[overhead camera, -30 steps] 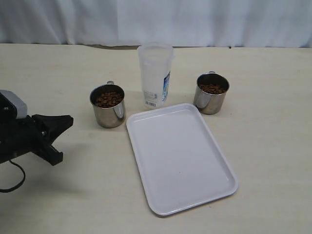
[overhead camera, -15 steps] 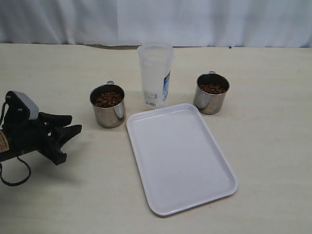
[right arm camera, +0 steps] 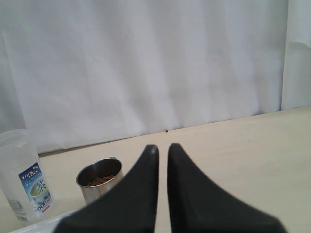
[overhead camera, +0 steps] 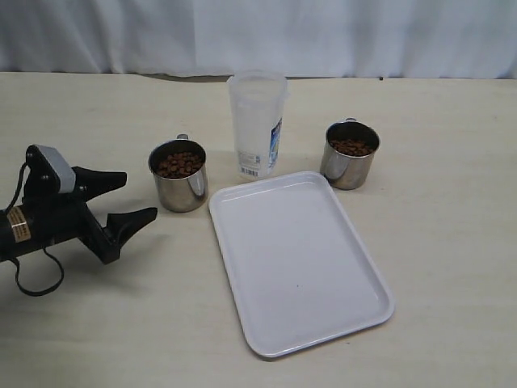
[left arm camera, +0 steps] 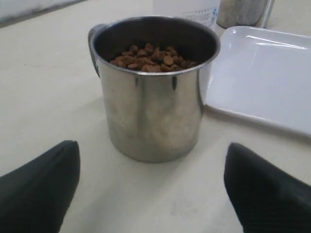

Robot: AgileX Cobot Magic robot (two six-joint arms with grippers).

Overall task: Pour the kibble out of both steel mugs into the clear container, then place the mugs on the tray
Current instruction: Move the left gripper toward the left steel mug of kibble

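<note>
Two steel mugs hold brown kibble (overhead camera: 179,164): the left mug (overhead camera: 178,175) and the right mug (overhead camera: 350,155). Between them at the back stands the clear container (overhead camera: 257,125), upright, with its label facing front. The white tray (overhead camera: 299,259) lies in front with nothing on it. My left gripper (overhead camera: 139,195) is open, low over the table just left of the left mug, not touching it. In the left wrist view the mug (left arm camera: 153,111) stands ahead of my left gripper (left arm camera: 150,146), between the two spread fingers. My right gripper (right arm camera: 163,146) is shut on nothing, out of the exterior view.
A white curtain (overhead camera: 258,32) hangs along the table's far edge. In the right wrist view the right mug (right arm camera: 90,191) and the container (right arm camera: 22,174) stand far ahead to one side. A black cable (overhead camera: 32,283) loops under the left arm.
My left arm has slid right toward the left mug, and its fingers have spread wider. Mugs, container and tray have not moved.
</note>
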